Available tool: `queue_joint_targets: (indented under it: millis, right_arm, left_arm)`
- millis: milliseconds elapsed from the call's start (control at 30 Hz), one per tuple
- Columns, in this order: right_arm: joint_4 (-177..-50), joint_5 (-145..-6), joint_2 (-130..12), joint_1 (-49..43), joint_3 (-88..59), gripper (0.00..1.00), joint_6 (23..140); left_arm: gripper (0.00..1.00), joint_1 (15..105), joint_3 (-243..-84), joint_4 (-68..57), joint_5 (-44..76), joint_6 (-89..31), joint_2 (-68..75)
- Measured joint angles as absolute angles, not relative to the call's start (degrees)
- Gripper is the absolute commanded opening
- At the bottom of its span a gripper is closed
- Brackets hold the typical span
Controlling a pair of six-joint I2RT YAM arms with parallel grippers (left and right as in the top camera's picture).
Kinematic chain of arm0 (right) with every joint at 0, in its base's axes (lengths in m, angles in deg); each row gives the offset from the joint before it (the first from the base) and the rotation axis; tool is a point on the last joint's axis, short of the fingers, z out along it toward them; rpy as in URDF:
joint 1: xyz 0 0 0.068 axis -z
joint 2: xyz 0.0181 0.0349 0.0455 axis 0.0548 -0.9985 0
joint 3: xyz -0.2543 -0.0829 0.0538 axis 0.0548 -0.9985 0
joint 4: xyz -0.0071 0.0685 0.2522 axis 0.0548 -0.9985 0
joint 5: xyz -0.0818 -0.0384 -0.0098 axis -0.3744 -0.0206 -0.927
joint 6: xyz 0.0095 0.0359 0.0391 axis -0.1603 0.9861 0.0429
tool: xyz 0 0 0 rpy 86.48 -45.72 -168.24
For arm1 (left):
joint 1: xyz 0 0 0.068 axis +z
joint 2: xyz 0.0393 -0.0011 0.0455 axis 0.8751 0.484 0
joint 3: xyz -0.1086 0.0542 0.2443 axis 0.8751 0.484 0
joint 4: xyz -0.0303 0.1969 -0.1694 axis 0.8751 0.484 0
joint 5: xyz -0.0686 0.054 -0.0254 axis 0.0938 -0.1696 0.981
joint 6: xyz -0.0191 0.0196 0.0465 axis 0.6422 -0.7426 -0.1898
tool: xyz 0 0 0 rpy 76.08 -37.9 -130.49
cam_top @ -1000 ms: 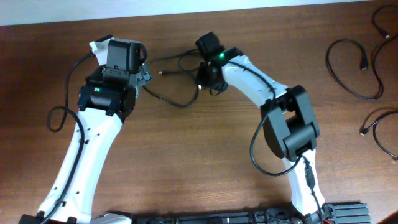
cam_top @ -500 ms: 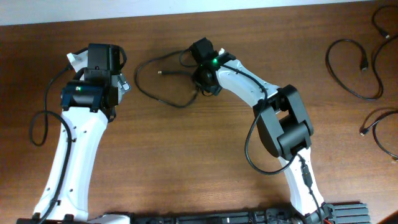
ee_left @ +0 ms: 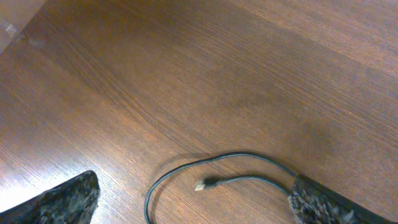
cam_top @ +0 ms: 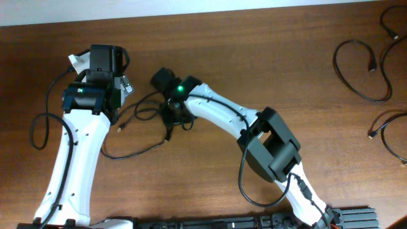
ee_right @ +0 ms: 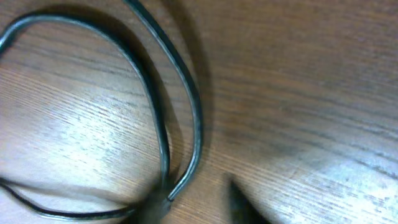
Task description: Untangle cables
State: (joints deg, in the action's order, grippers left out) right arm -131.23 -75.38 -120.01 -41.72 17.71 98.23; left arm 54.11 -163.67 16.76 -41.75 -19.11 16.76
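A thin black cable (cam_top: 137, 105) lies in loose loops between the two arms. Its plug end (cam_top: 121, 130) sits beside the left arm, and a long loop (cam_top: 127, 154) trails toward the front. My left gripper (cam_top: 124, 86) is open wide. In the left wrist view the plug (ee_left: 200, 185) and a curve of cable (ee_left: 186, 165) lie on the wood between its fingers (ee_left: 193, 202). My right gripper (cam_top: 172, 119) is low over the cable. In the blurred right wrist view two cable strands (ee_right: 186, 124) meet at its fingertips (ee_right: 186, 202), which stand a little apart.
More loose black cables lie at the far right: a big loop (cam_top: 362, 70), another (cam_top: 388, 133) below it and one at the top corner (cam_top: 391, 19). The left arm's own thicker wire (cam_top: 39, 130) loops out to its left. The table is brown wood (cam_top: 210, 184).
My right gripper has swept left and toward the front, dragging the cable with it. The cable now lies next to the left arm. The left gripper shifted left a second ago, then stayed.
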Motion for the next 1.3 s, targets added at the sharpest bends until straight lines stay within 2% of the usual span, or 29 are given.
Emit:
queue_joint_targets:
  millis: [33, 67, 200, 233, 300, 333, 367, 400, 533, 633, 733, 933, 1067, 1100, 1133, 1167, 1267, 1300]
  right_arm:
    - [-130.29, -78.81, -120.01, -42.48, 17.71, 0.77, 97.08]
    - [-127.54, -82.33, -119.97, -42.64, 17.63, 0.79, 92.64]
    - [-123.73, -81.48, -119.92, -42.72, 17.56, 0.78, 77.05]
    - [-123.54, -81.28, -119.94, -43.23, 17.56, 0.71, 74.45]
    - [-123.32, -81.24, -120.86, -44.36, 17.56, 0.47, 71.77]
    - [-123.43, -81.32, -122.41, -44.80, 17.56, 0.40, 70.83]
    - [-123.28, -81.98, -123.18, -45.06, 17.63, 0.15, 70.41]
    - [-123.36, -83.23, -123.31, -45.11, 17.65, 0.04, 69.75]
    - [-127.25, -91.36, -123.35, -43.55, 18.44, 0.04, 69.91]
    - [-131.58, -93.85, -123.18, -31.93, 20.07, 0.04, 69.75]
    - [-132.61, -95.01, -122.63, -17.48, 28.01, 0.04, 69.67]
    - [-114.77, -90.68, -121.43, 11.02, 30.09, 0.04, 68.44]
    - [-109.62, -84.82, -125.30, 19.20, 30.15, 0.04, 62.08]
    - [-110.23, -82.90, -126.65, 19.74, 30.17, 0.07, 59.15]
    - [-110.77, -80.84, -128.99, 19.83, 30.17, 0.50, 55.00]
    - [-110.71, -79.47, -129.91, 19.83, 30.17, 0.70, 54.02]
    - [-109.03, -75.95, -130.06, 19.83, 30.19, 0.83, 54.39]
    - [-109.00, -75.49, -130.06, 19.83, 30.19, 0.80, 56.01]
  left_arm:
    - [0.99, 54.11, -163.67, 16.76, -41.75, -19.11, 16.76]
    - [0.99, 54.11, -163.67, 16.74, -41.75, -19.11, 16.76]
    - [0.99, 57.37, -163.67, 14.58, -37.14, -19.11, 16.76]
    - [0.99, 59.69, -163.67, 14.10, -33.25, -19.11, 16.76]
    - [0.99, 61.70, -163.67, 14.10, -29.58, -19.11, 16.76]
    - [0.99, 62.46, -163.67, 14.12, -27.94, -19.11, 16.76]
    - [0.99, 62.55, -163.67, 14.12, -27.24, -19.09, 16.76]
    - [0.99, 62.53, -163.67, 14.18, -26.47, -19.11, 16.76]
    - [0.99, 62.53, -163.67, 17.07, -25.05, -19.11, 16.76]
    - [0.99, 62.53, -163.67, 18.31, -24.94, -19.11, 16.76]
    - [0.99, 62.53, -163.67, 18.31, -24.92, -19.11, 16.76]
    - [0.99, 62.53, -163.67, 18.31, -24.92, -19.11, 16.76]
    - [0.99, 62.53, -163.67, 18.31, -24.92, -19.11, 16.72]
    - [0.99, 62.53, -163.67, 18.31, -24.92, -19.11, 16.72]
    - [0.99, 62.53, -163.67, 18.31, -24.92, -19.11, 16.72]
    - [0.99, 62.53, -163.67, 18.31, -24.92, -19.11, 16.72]
    - [0.99, 62.53, -163.67, 18.31, -24.92, -19.11, 16.72]
    - [0.99, 62.53, -163.67, 18.31, -24.92, -19.11, 16.72]
